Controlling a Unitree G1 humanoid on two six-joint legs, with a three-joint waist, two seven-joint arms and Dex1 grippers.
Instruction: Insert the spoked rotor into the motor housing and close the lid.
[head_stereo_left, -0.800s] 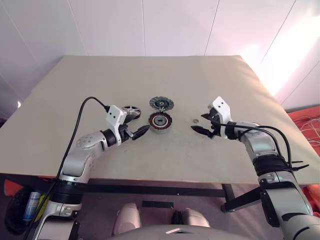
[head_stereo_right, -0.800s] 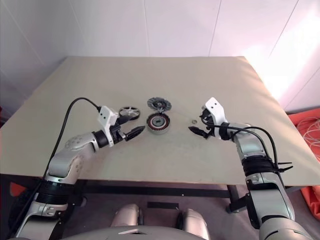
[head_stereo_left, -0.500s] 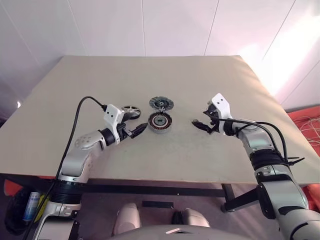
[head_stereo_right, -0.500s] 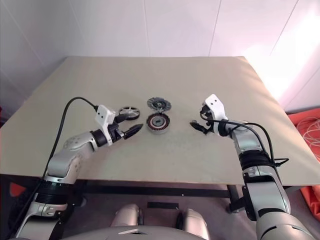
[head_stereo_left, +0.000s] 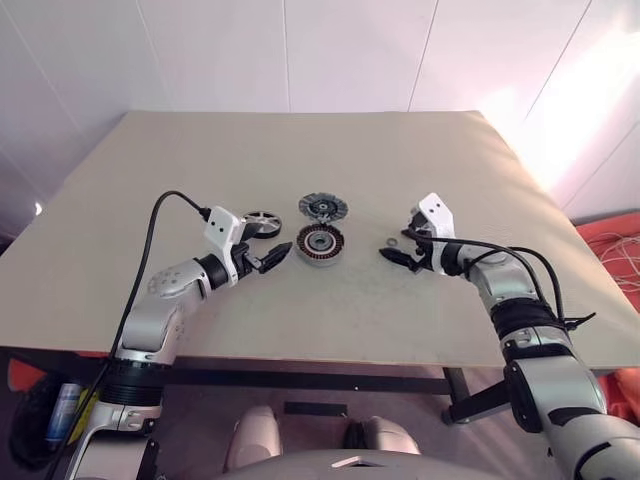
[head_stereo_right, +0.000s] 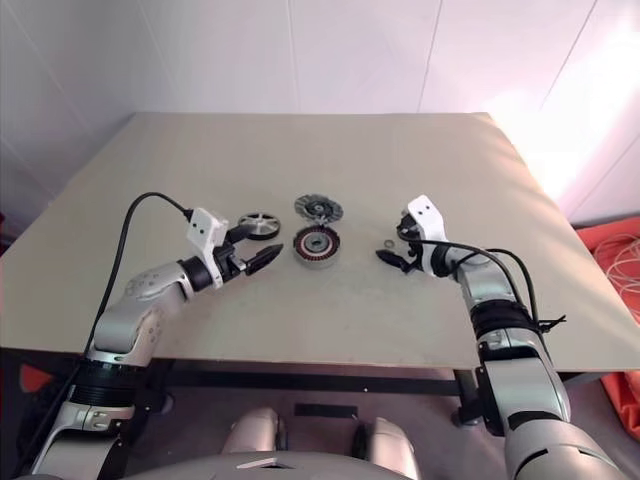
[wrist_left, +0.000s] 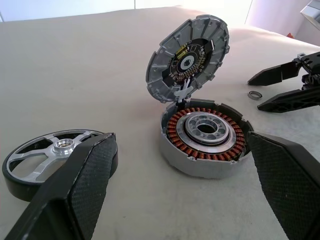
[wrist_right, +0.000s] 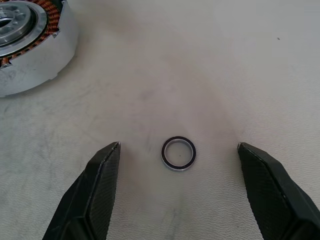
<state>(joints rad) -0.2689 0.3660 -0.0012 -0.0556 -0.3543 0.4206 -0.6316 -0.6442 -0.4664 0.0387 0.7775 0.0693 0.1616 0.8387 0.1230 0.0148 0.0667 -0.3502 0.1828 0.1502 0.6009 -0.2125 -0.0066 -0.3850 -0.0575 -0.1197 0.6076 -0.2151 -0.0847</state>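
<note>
Since earlier: both arms have barely moved; my left hand (head_stereo_left: 276, 253) is still beside the housing, and my right hand (head_stereo_left: 397, 257), already at the loose ring, has only lowered a little. The parts themselves have not shifted.
Left hand: fingers spread wide and empty, hovering just left of the housing, near side of the rotor.
Right hand: fingers apart and empty, straddling the small silver ring (wrist_right: 178, 153) on the beige tabletop (head_stereo_left: 420, 160).
Spoked rotor: the small open wheel with silvery rim, dark tyre-like edge and spokes to a small hub (wrist_left: 47, 155) lies flat, left of the housing and apart from it.
Motor housing: the round grey puck with copper-brown windings around a silver hub (wrist_left: 204, 138) sits mid-tabletop, cavity open.
Lid: the dark grey ribbed disc with pale centre (wrist_left: 188, 57) stands tilted up at the housing's far edge, seemingly hinged.
Handling: I judge the rotor light, rigid and smooth; pinch across the rim or a spoke, keep it level.
Obstacles: the raised lid crowds the far side, so I would approach from the near side; the ring lies to the right of the route.
</note>
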